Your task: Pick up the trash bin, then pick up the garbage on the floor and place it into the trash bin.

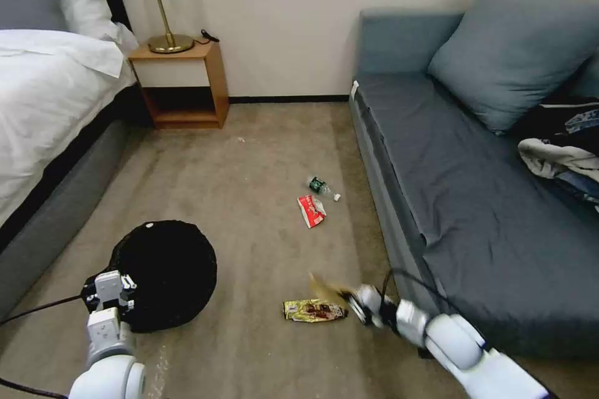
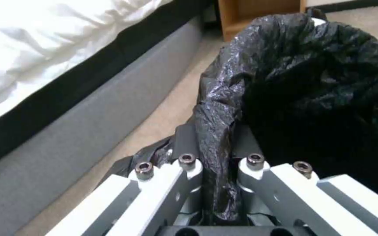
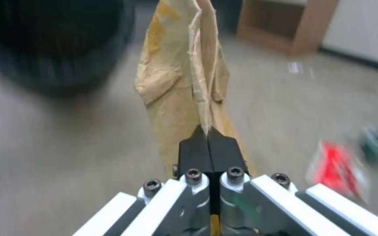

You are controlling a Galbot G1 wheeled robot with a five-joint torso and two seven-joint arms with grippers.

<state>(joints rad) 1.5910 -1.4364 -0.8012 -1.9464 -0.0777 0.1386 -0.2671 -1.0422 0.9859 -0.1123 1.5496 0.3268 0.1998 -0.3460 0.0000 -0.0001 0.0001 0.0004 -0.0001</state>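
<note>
My right wrist camera shows the right gripper [image 3: 208, 132] with jaws pinched on the brown paper bag [image 3: 184, 75]; the left gripper [image 2: 215, 144] clamps the trash bin [image 2: 311, 82] rim beside the bed [image 1: 43, 106]. A gold wrapper [image 1: 314, 310], red wrapper [image 1: 310, 210] and bottle [image 1: 322, 187] lie on the floor along the sofa [image 1: 449, 199].

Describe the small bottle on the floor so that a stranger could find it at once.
Start at the grey sofa and look at the carpet beside its front edge. There lies the bottle, next to a red-and-white wrapper. Among the litter, it alone is clear, with a green label and a white cap.
</note>
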